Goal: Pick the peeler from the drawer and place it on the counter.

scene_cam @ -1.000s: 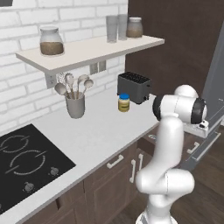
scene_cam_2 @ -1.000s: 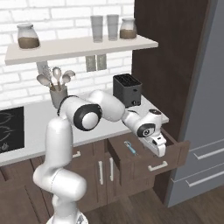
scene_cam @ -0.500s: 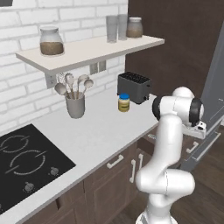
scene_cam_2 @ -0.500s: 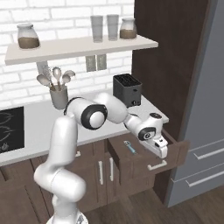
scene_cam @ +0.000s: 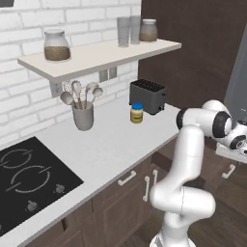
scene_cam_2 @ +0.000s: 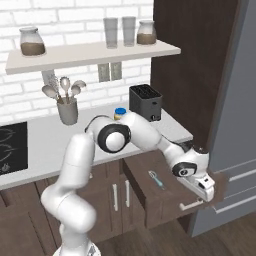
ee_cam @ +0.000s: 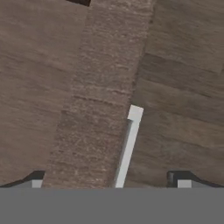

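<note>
The drawer (scene_cam_2: 165, 192) hangs pulled out from under the tabletop (scene_cam_2: 95, 137), and that's my marker for everything here. Inside it, lying on the drawer floor towards the left of the open box, there's the peeler (scene_cam_2: 156, 179), light blue handle and a silvery head, slanted across the wood. The end effector (scene_cam_2: 201, 188) is at the drawer's front panel, towards its right, hooked over it and drawing the drawer out, well to the right of the peeler and not touching it. Its two fingers stand spread wide with the drawer's front panel between them; the hand view shows the dark fingertips (ee_cam: 37, 180) far apart at the bottom. Between them in that view runs the drawer's silver bar handle (ee_cam: 127, 148), a pale strip laid along a band of brown wood grain. Up behind the drawer, on the tabletop, a black toaster (scene_cam_2: 145, 102) sits close to the dark cabinet wall, with a small yellow jar (scene_cam_2: 119, 114) just to its left and a grey utensil cup (scene_cam_2: 68, 110) farther along.
</note>
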{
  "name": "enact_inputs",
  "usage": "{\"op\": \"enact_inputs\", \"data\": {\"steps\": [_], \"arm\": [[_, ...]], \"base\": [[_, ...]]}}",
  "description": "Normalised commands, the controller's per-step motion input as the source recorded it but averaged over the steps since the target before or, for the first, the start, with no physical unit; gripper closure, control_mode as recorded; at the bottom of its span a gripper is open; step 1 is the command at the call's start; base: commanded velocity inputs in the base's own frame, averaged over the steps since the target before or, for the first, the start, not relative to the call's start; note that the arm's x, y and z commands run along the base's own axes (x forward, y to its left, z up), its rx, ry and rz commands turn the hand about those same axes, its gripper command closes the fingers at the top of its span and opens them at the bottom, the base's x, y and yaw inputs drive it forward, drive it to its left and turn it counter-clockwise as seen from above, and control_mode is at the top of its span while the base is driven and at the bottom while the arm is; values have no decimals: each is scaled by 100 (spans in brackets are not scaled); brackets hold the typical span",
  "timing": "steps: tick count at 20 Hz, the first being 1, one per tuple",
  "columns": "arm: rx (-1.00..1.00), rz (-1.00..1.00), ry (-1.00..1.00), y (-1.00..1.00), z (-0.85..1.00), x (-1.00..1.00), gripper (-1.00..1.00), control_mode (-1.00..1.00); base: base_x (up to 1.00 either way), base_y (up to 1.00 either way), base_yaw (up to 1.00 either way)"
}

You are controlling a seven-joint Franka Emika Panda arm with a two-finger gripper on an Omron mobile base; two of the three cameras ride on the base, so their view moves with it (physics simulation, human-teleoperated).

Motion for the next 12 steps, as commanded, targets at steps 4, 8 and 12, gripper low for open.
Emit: {"op": "enact_inputs", "data": {"steps": [4, 8, 12], "arm": [[15, -2, -11, -100, 1, -91, -100, -100], [33, 0, -27, -39, 69, -62, -100, -100], [20, 6, -16, 66, 100, -6, -100, -100]], "base": [[0, 0, 0], [0, 0, 0], [0, 0, 0]]}}
